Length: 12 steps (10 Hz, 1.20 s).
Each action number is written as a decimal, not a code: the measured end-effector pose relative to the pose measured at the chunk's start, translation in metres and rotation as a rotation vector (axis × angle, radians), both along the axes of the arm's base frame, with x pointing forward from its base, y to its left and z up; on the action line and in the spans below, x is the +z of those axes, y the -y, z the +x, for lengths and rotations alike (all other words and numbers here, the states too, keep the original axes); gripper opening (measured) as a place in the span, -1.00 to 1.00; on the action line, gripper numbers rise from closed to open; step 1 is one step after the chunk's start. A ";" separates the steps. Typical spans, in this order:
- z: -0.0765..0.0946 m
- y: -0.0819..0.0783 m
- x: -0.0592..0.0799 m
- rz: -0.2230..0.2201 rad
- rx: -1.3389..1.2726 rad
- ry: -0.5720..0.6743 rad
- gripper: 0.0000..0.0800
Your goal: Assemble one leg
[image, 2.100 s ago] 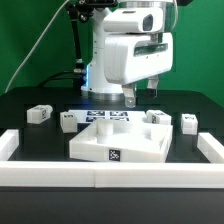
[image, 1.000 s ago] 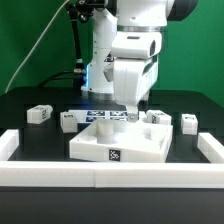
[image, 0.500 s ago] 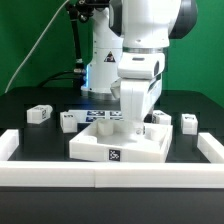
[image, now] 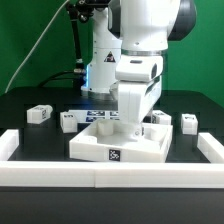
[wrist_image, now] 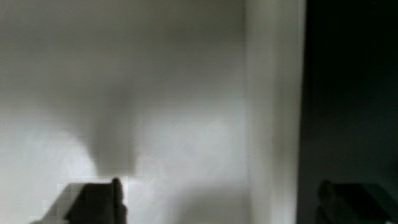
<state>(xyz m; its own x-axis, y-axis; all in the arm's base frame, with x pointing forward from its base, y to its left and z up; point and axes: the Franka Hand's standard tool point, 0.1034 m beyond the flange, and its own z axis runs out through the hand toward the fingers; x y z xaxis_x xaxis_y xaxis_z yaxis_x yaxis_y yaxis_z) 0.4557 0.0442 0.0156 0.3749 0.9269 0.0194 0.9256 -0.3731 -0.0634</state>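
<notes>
My gripper (image: 131,128) hangs low over the large flat white panel (image: 105,150), near its far right part, and the arm's white body hides all but one of its tips. In the wrist view my gripper (wrist_image: 222,205) is open. Its two dark fingers (wrist_image: 98,200) stand wide apart with the panel's raised edge between them. Close beneath them is the panel's white surface (wrist_image: 160,110), with the dark table beside it. Several small white legs lie on the black table: two at the exterior view's left (image: 38,114) (image: 68,121) and two at its right (image: 187,122) (image: 160,117).
The marker board (image: 105,116) lies just behind the panel. A white wall (image: 100,178) runs along the table's front edge, with white corner blocks at both ends (image: 9,145) (image: 211,148). The robot base stands at the back.
The arm has turned and come down over the panel's far right part. In the last half second it has hardly moved. The jaws are starting to close.
</notes>
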 end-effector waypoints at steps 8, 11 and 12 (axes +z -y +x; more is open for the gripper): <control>0.000 0.000 0.000 0.000 0.000 0.000 -0.86; 0.002 0.010 0.000 0.004 0.098 0.007 -0.86; 0.003 0.018 0.000 0.007 0.173 0.011 -0.86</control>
